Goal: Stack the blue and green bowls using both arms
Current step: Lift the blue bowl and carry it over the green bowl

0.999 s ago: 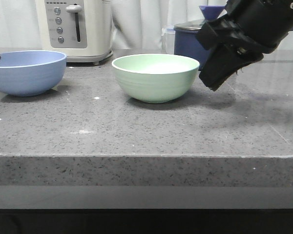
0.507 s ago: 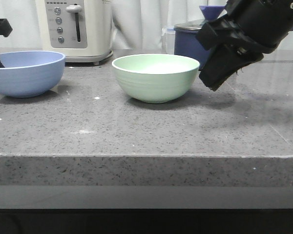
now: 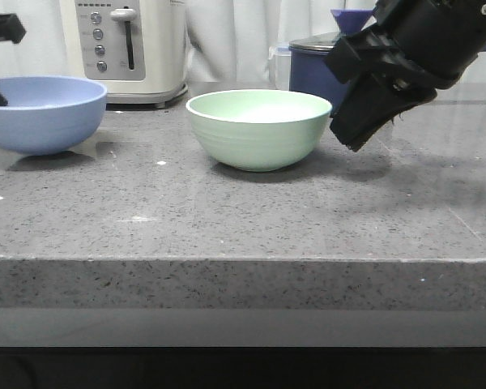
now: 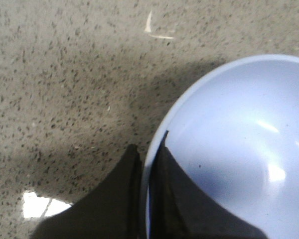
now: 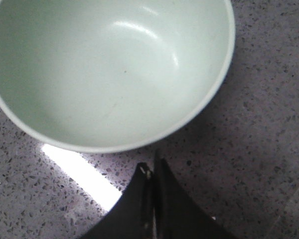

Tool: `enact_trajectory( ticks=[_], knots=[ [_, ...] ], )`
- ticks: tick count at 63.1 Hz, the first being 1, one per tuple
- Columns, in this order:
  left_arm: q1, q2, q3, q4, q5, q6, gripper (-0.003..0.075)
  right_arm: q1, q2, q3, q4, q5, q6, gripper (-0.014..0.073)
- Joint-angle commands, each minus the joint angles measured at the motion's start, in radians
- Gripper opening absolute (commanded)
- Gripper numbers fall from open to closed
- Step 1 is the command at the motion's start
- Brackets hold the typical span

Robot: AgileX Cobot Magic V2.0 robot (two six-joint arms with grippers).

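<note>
Right gripper [image 3: 364,130] hangs above the granite bench [image 3: 227,227] towards its right edge, just beside the green bowl [image 3: 258,128] without touching it; in the right wrist view its two fingers [image 5: 150,209] are pressed together, with nothing between them, a little short of the bowl's rim. That bowl stands upright and empty on the bench, roughly midway between the left and right edges. Over by the left edge, the left gripper [image 4: 148,199] pinches the rim of the blue bowl [image 3: 42,113], one finger [image 4: 177,204] inside the wall and one outside (the blue bowl's base appears to sit slightly clear of the stone, above its own shadow). Along the far edge stand a white toaster [image 3: 125,49] and, behind the green bowl, a dark blue lidded saucepan [image 3: 316,69].
</note>
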Motion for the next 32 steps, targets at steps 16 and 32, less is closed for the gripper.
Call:
enact_trajectory(
  ticks=[16,32],
  knots=[
    [-0.216,-0.023,-0.262,-0.027,0.031,0.0,-0.002,0.0,-0.031,-0.029,0.021,-0.041,-0.01,-0.0063],
    [-0.355,0.084,-0.438,-0.029,0.086,-0.012,-0.002,0.0,-0.031,-0.029,0.021,-0.041,-0.01,-0.0063]
  ],
)
